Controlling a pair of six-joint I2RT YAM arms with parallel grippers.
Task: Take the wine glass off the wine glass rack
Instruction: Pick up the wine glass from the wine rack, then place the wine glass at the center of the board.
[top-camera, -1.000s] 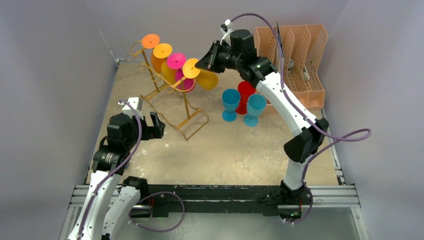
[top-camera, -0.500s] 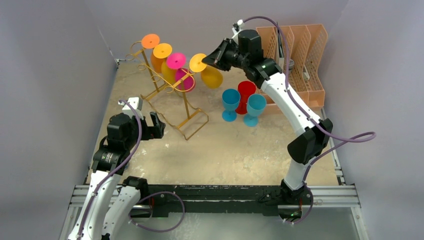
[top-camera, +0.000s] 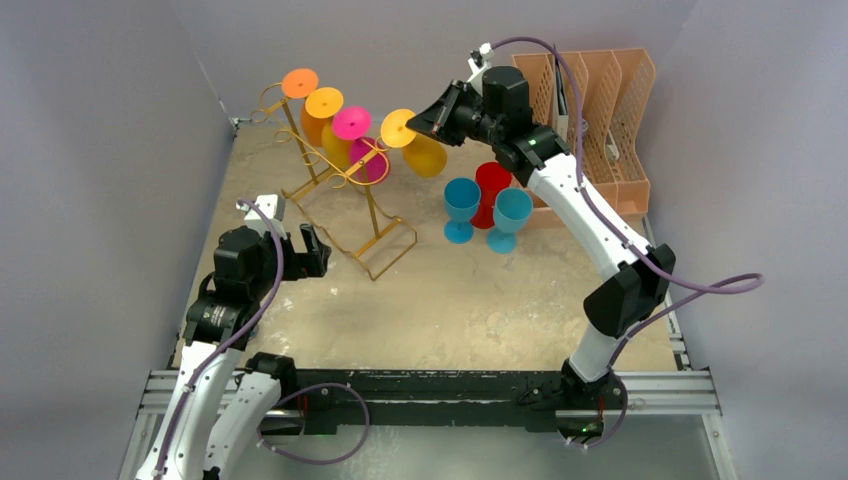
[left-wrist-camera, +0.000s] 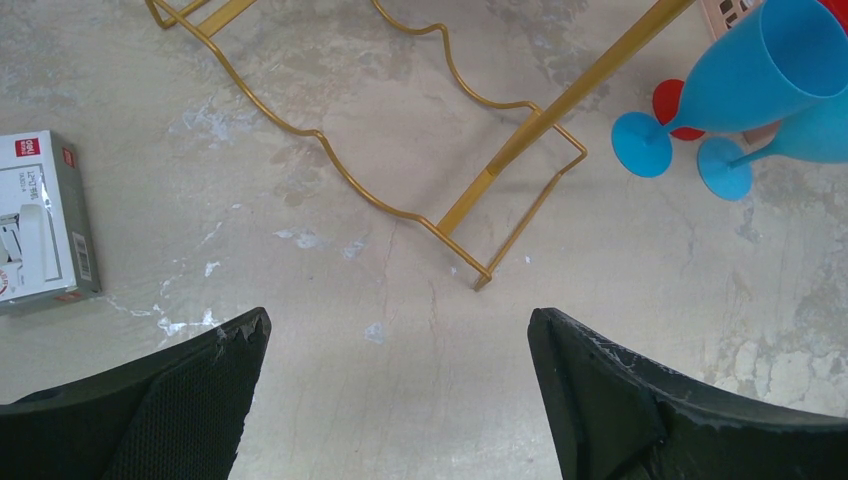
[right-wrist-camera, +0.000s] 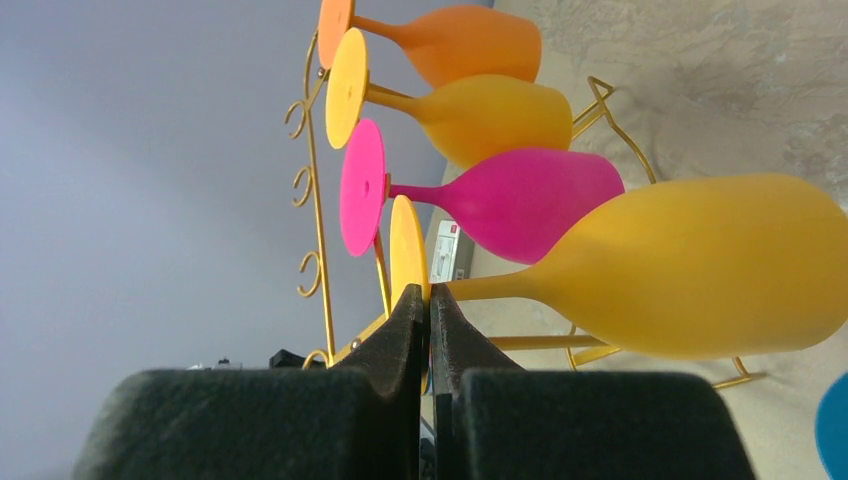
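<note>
My right gripper (top-camera: 418, 128) (right-wrist-camera: 428, 295) is shut on the round foot of a yellow wine glass (top-camera: 420, 150) (right-wrist-camera: 690, 265), which hangs bowl-down in the air just right of the wine glass rack (top-camera: 345, 185) (right-wrist-camera: 315, 200). On the gold wire rack hang an orange glass (top-camera: 300, 85) (right-wrist-camera: 460, 42), a yellow-orange glass (top-camera: 325, 105) (right-wrist-camera: 480, 115) and a pink glass (top-camera: 355, 125) (right-wrist-camera: 510, 200). My left gripper (top-camera: 312, 252) (left-wrist-camera: 398, 330) is open over bare table in front of the rack's base (left-wrist-camera: 470, 190), holding nothing.
Two blue glasses (top-camera: 462, 208) (top-camera: 510, 218) and a red glass (top-camera: 491, 190) stand upright on the table right of the rack. A peach lattice file organiser (top-camera: 600, 110) is at the back right. A small white and grey box (left-wrist-camera: 40, 225) lies left of the left gripper.
My right gripper has carried the yellow glass to the right, away from the rack's rail and slightly up. The left arm has stayed still.
</note>
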